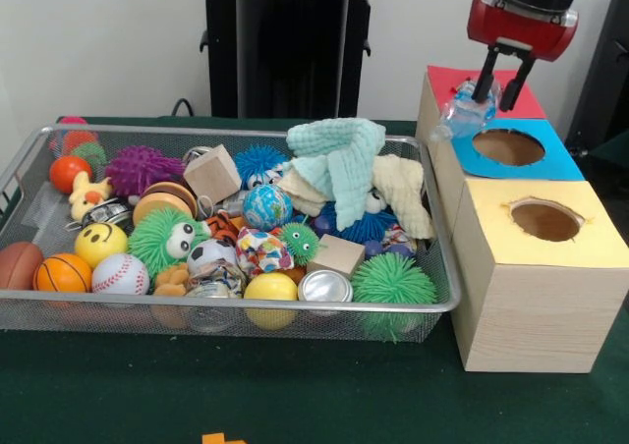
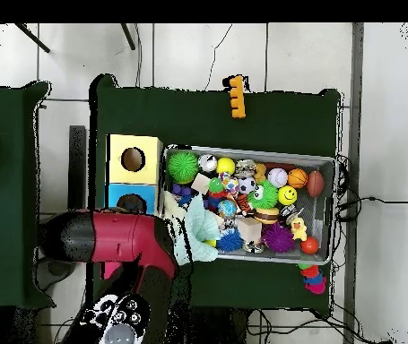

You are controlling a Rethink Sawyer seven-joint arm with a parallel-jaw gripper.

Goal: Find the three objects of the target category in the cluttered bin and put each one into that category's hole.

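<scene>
The gripper (image 1: 499,92) is closed on a clear plastic bottle (image 1: 464,112), which is pinched by its body and hangs tilted over the box row. It is held above the boundary of the red-topped box (image 1: 447,79) and the blue-topped box (image 1: 521,159), likely so it can be dropped into a hole; which hole is meant cannot be told for sure. In the overhead view the arm (image 2: 117,240) is seen reaching across the boxes, and the red box is hidden under it.

The blue hole (image 1: 507,147) and the yellow-topped box's hole (image 1: 545,220) are open, and nothing is seen inside them. The red box's hole is blocked by the bottle.

The cluttered bin (image 1: 29,154) sits just beside the boxes on the green table (image 1: 295,395). It is heaped: a green cloth (image 1: 339,159) and a cream cloth (image 1: 401,194) are draped on top; wooden blocks (image 1: 211,174), a globe ball (image 1: 266,207), spiky green balls (image 1: 393,282), a purple spiky ball (image 1: 142,169), a smiley ball (image 1: 100,243), a baseball (image 1: 120,275), a basketball (image 1: 62,273) and a metal can (image 1: 325,287) are seen. Further bottle-like items may be buried; none are clearly visible.
</scene>
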